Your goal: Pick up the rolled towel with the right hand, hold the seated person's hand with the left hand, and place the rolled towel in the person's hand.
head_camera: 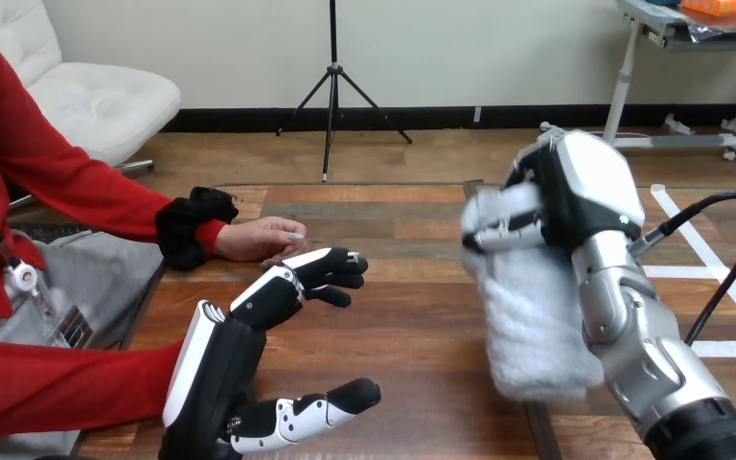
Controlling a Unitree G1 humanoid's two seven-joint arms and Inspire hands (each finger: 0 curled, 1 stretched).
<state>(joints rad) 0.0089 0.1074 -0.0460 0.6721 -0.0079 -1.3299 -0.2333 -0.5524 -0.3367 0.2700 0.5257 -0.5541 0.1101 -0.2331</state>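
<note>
The right robot hand (575,192) is at the right of the frame. Its fingers are curled round the white rolled towel (532,326), which hangs down from it over the wooden desk (412,307). At the lower left, the left robot hand (235,355) is wide open. Its fingertips (343,268) are just below the person's hand (259,238), which rests on the desk at the middle left. Bare desk lies between the towel and that hand.

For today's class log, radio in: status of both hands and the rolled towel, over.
Right hand shut on rolled towel, raised. Left hand open beside person's hand, not holding it.
</note>
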